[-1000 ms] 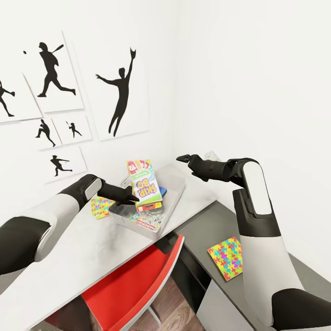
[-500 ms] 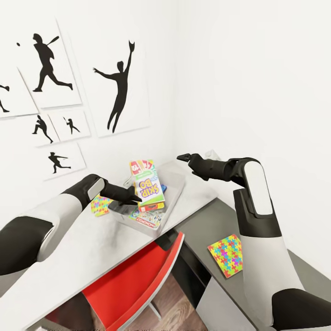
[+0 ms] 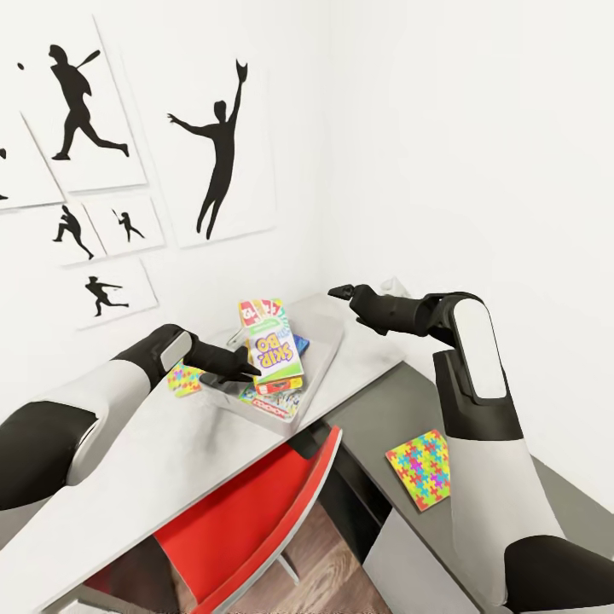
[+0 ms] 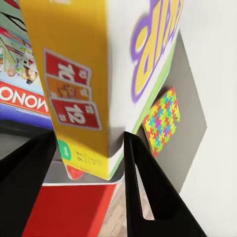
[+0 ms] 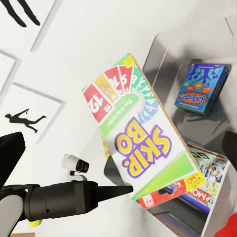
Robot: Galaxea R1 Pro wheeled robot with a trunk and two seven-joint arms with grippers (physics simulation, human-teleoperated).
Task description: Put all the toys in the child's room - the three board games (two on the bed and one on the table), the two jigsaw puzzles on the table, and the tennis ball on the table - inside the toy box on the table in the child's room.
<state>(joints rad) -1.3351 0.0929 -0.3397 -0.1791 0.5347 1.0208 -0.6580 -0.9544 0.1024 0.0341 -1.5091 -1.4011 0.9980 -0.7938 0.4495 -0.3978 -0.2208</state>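
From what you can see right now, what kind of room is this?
Most likely a child's bedroom or playroom corner. Baseball silhouette pictures hang on the wall, a desk with a red chair stands below, and a Skip-Bo game sits over a grey toy box.

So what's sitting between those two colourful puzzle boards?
In the head view, the toy box with its game boxes, and the left tool, lie between the puzzle by the wall and the puzzle on the dark desk section.
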